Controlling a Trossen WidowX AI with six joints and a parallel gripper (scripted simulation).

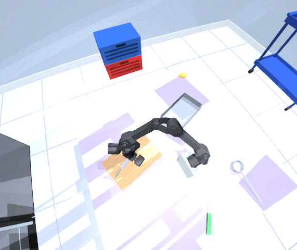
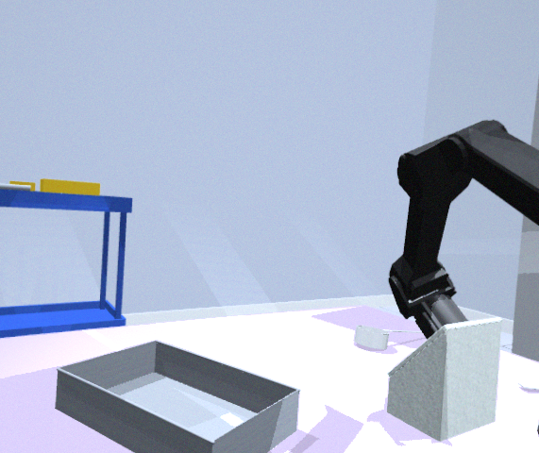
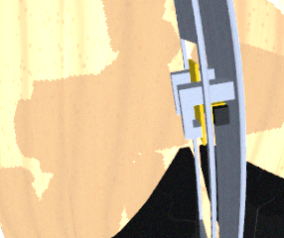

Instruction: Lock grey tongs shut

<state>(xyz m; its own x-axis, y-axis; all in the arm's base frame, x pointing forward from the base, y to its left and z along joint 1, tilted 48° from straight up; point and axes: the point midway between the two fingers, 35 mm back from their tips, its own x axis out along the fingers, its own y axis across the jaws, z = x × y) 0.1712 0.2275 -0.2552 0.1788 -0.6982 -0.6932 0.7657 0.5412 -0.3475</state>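
Note:
The grey tongs (image 1: 121,166) (image 3: 226,169) run between my fingers, their two arms close together, with a pale slotted piece and yellow parts showing in the wrist view. One end points toward the lower left over the wooden board (image 1: 140,170) (image 3: 77,124). My gripper (image 1: 129,158) (image 3: 195,156) is shut on the tongs, low over the board; whether the tongs touch the wood cannot be told. The lock's state is hidden. The grey roasting tin (image 1: 193,101) (image 2: 93,408) stands with no tongs across it.
A pale block with a sloped face (image 1: 186,166) (image 2: 469,375) stands by the arm's base. A round sieve-like tool (image 1: 237,166) (image 2: 371,338), a green-handled tool (image 1: 208,223) and a yellow disc (image 1: 182,75) lie farther off. Crates (image 1: 118,40) and a blue trolley (image 1: 282,75) stand behind.

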